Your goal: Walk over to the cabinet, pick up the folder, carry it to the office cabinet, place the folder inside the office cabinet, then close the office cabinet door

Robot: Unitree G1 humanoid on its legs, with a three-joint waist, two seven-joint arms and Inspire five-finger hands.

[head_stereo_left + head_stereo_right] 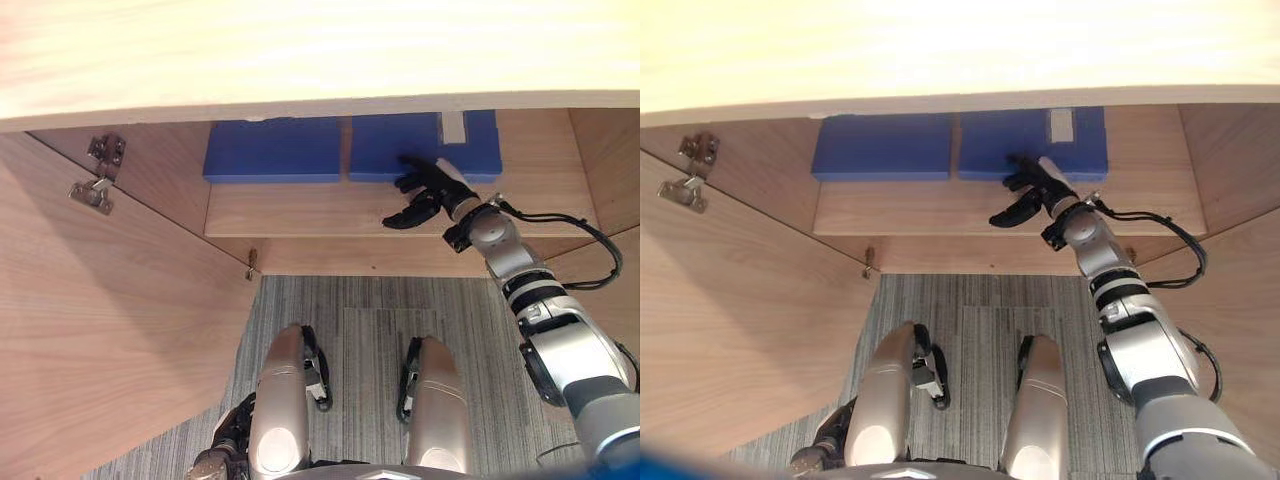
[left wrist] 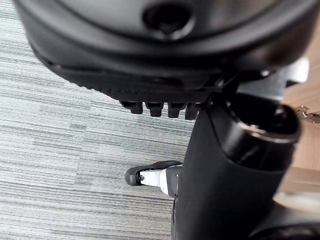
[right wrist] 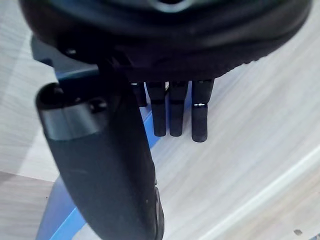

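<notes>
Folder with the white label lies flat on the shelf inside the office cabinet, just beyond the right hand, probably placed deep enough that the door can shut. Whether the hand touches its front edge I cannot tell. A second blue folder lies further to the hand's left. The right arm is stretched forward, the hand low over the shelf, fingers straight and apart from the thumb, holding nothing. The door stands wide open, well to the hand's left. The left hand hangs at the side; it is open and holds nothing.
</notes>
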